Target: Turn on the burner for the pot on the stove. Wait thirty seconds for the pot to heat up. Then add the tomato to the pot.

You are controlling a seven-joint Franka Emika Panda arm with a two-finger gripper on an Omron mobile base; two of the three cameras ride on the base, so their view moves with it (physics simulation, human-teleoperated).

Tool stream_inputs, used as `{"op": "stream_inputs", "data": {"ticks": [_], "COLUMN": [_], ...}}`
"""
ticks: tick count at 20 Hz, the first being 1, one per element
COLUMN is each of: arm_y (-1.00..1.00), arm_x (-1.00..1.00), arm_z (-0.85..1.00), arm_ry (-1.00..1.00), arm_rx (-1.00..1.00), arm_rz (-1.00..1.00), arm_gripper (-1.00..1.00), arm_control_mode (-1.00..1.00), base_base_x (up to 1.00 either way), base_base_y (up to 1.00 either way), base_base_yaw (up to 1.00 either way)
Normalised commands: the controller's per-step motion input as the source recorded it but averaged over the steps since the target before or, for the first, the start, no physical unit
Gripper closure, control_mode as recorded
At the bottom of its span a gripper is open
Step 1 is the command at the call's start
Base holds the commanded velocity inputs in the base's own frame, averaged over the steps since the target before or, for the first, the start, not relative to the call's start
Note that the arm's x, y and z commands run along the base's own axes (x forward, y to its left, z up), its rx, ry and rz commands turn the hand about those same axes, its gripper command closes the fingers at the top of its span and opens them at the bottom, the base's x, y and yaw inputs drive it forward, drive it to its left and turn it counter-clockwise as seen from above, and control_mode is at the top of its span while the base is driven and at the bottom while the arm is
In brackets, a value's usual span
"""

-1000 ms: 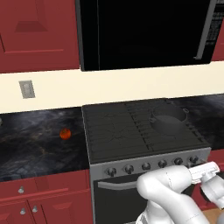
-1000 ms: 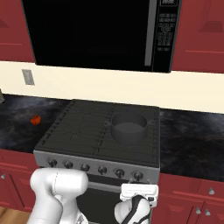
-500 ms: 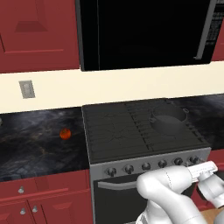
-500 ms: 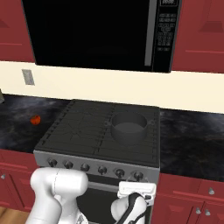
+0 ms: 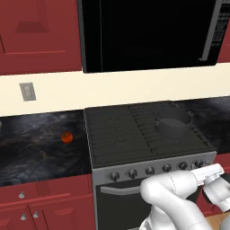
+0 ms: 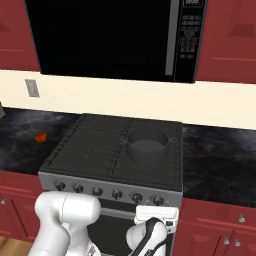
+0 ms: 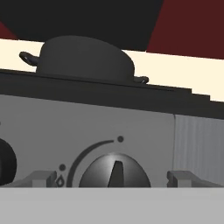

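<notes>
Pot (image 6: 146, 144) sits on the stove (image 5: 117, 134), front right burner by the look of it, dark and lidless in the right base view. Everything else I place off that pot. Knob (image 7: 114, 171) under aim is on the stove's grey front panel, below the pot & a touch to its right in the hand view, pointer standing upright, which I read as off. Next knob along peeks in at the left edge of that view.

Gripper (image 7: 113, 178) is low in front of the stove, below the pot, jaws spread wide w/ nothing in them; fingertips (image 7: 41, 178) straddle the knob, one each side, apart from it as far as I can tell. Arm is folded low at the oven door in both base views.

Tomato (image 5: 67, 137) lies on the black counter well to the left of the pot, past the stove's left edge, near nothing else.

Step in hand, I'd say: grab & turn that knob. To do it well: check first that this knob maps to the pot's burner, since the row has six and I can't read the markings. Go straight in, keep the knob centred btwn the pads, close square on its rim, then twist about its own axis w/o dragging sideways. Tomato waits till the heat-up's done
</notes>
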Motion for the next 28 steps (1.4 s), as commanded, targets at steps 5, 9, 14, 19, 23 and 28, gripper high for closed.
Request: {"op": "stream_inputs", "data": {"ticks": [5,9,14,19,23,28], "arm_y": [0.00,-0.10,-0.03,0.00,0.00,0.00], "arm_x": [0.00,0.00,0.00,0.00,0.00,0.00], "arm_z": [0.00,-0.02,-0.01,0.00,0.00,0.00], "arm_ry": [0.00,-0.01,0.00,0.00,0.00,0.00], "arm_rx": [0.00,0.00,0.00,0.00,0.00,0.00], "arm_rz": [0.00,0.01,0.00,0.00,0.00,0.00], "arm_gripper": [-1.00,-1.00,-1.00,-1.00,1.00,1.00], "arm_control_mode": [-1.00,-1.00,-1.00,-1.00,-1.00,-1.00], "base_base_x": [0.00,0.00,0.00,0.00,0.00,0.00], "base_base_y": [0.00,0.00,0.00,0.00,0.00,0.00], "base_base_yaw": [0.00,0.00,0.00,0.00,0.00,0.00]}}
